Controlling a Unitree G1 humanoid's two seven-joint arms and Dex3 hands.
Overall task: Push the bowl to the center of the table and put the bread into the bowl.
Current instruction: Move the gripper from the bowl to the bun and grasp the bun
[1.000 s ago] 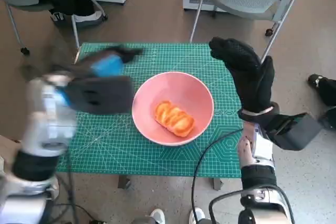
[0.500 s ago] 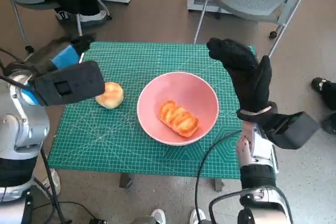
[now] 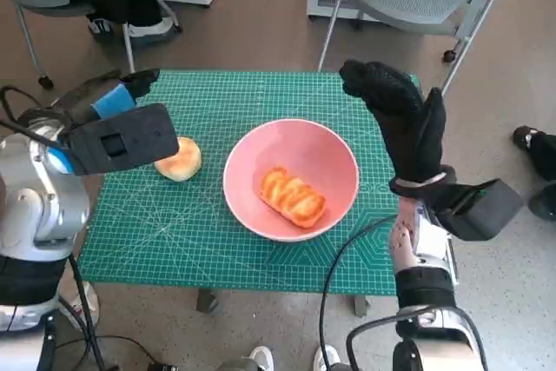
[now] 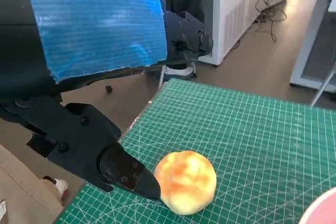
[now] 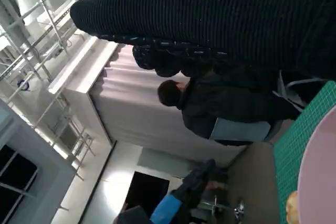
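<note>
The left hand [image 3: 117, 102] hovers over the far-left part of the green cutting mat [image 3: 261, 93], its blue-taped back up and its black fingers [image 4: 126, 174] spread, gripping nothing; in the left wrist view one fingertip sits right against the round bread roll [image 4: 185, 181], though whether it truly touches cannot be told. That roll lies on the mat just beside the hand on the side toward the bowl, close to the mat's left edge. The pink bowl [image 3: 330, 141] stands farther from the left hand, about mid-table, so the pushing part looks done, and it already holds an oblong glazed bread [image 3: 293, 196]. The step in hand appears to be grasping the round roll. To do it well, the left hand should drop with its fingers on either side of the roll rather than nudging it from one flank, since a sideways poke would likely roll it off toward the mat edge. A gentle closing is wise; the roll looks soft and would dent under a hard squeeze. Once lifted, it needs to clear the bowl's rim and be released low over the free space beside the glazed bread. The right hand [image 3: 404, 123] stands upright just beyond the bowl's far-right rim, gloved fingers held together and extended, holding nothing, apart from the bowl; from there it could steady the bowl.
</note>
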